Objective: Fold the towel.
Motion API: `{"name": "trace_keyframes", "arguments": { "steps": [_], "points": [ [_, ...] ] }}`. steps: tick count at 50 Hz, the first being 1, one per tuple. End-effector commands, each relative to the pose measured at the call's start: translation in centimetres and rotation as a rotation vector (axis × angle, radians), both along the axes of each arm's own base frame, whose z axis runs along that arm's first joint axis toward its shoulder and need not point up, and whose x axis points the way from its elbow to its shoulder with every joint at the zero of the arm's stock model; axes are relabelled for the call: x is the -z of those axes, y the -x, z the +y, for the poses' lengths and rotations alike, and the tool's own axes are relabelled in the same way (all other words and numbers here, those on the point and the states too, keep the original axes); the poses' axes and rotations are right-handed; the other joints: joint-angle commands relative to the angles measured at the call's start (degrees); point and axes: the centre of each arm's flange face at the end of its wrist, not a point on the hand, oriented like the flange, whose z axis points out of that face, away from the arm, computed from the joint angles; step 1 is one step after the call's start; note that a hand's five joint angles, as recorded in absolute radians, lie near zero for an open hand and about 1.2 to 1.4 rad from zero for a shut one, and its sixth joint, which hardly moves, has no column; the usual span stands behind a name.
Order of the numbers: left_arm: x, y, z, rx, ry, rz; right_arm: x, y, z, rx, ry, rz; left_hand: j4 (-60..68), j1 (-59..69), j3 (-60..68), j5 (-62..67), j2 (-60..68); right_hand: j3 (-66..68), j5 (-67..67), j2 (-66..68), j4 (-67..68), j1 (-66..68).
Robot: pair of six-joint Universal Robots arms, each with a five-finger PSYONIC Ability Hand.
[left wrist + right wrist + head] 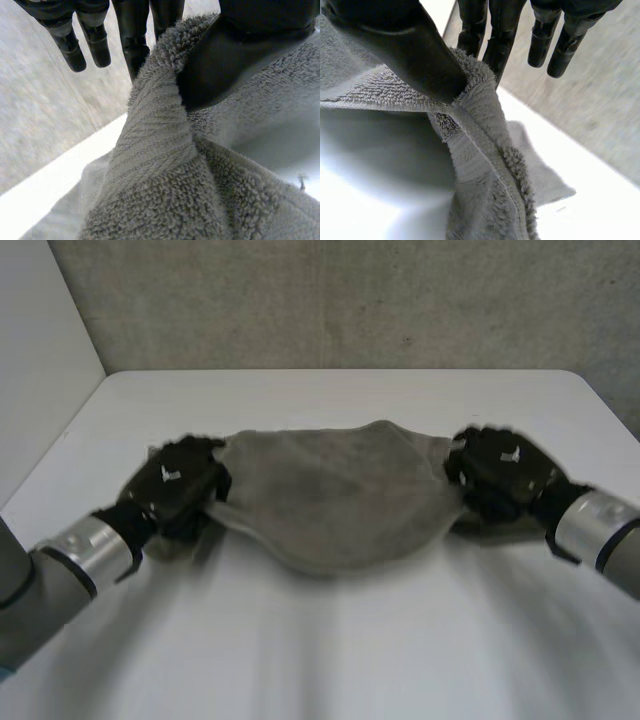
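Grey concrete wall (350,300) backs a white table (330,650), and above the table's middle a grey towel (330,505) hangs stretched between the two hands. The left hand (175,485) grips one end and the right hand (505,475) the other. Each wrist view shows the cloth pinched between the thumb (235,55) and the nearer fingers (132,45), while the outer fingers stand straight and free of it. The right hand holds it the same way, close to the hemmed edge (485,150). Between the hands the towel sags into a deep belly; whether its lowest part touches the table cannot be told.

The likeliest trouble is a slip. Each pinch takes only a narrow bite of thick, fluffy cloth, so a quick swing or the hands drawing further apart could pull an end free and drop that side. If one hand travels ahead of the other, the edges would land askew. The slack belly may also bunch or double under itself when laid down, leaving a lumpy fold rather than a flat one.
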Motion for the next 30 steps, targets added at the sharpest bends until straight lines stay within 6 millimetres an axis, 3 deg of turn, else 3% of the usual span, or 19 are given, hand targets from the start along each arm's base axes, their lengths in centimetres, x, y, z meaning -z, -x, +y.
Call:
{"name": "trace_keyframes", "arguments": {
  "steps": [1,5,14,16,18,23,27,30],
  "points": [
    [1.0,-0.3,0.4,-0.003,-0.069,-0.048,3.5,0.2,0.6,-0.016,-0.141,0.061,-3.36,5.81,-2.93,3.46,5.09,-2.47,3.78,5.87,-4.37,5.22],
    [0.8,-0.4,0.1,-0.01,-0.074,-0.046,3.6,0.2,0.3,-0.017,-0.169,0.066,-3.36,5.81,-2.93,3.46,5.09,-2.47,3.78,5.87,-4.37,5.22],
    [-0.3,-0.5,-1.4,-0.032,-0.037,-0.03,4.3,-0.3,-2.6,0.005,-0.166,0.067,-3.36,5.81,-2.93,3.46,5.09,-2.47,3.78,5.87,-4.37,5.22],
    [-0.2,-0.4,-1.6,-0.034,-0.043,-0.022,4.8,-0.3,-3.2,0.02,-0.176,0.064,-3.36,5.81,-2.93,3.46,5.09,-2.47,-2.39,-0.3,-4.37,-0.94],
    [0.0,-0.5,-1.9,-0.037,-0.053,-0.015,5.6,-0.4,-3.6,0.049,-0.213,0.05,-3.36,5.81,-2.93,3.46,5.09,-2.47,-50.78,-48.69,-4.37,-49.34],
    [0.6,-0.6,-2.8,-0.06,-0.117,0.037,5.6,-0.4,-2.9,0.063,-0.243,0.038,-3.36,5.81,-2.93,3.46,5.09,-2.47,-66.22,-64.13,-4.37,-64.78],
    [0.7,-1.3,-3.3,-0.085,-0.127,0.046,4.2,0.0,-2.1,0.067,-0.22,0.029,-3.36,5.81,-2.93,3.46,5.09,-2.47,-66.22,-64.13,-4.37,-64.78],
    [0.6,-1.7,-3.7,-0.101,-0.127,0.049,2.6,1.5,-1.7,0.106,-0.175,0.028,-3.36,5.81,-2.93,3.46,5.09,-2.47,-66.22,-64.13,-4.37,-64.78]
  ]
}}
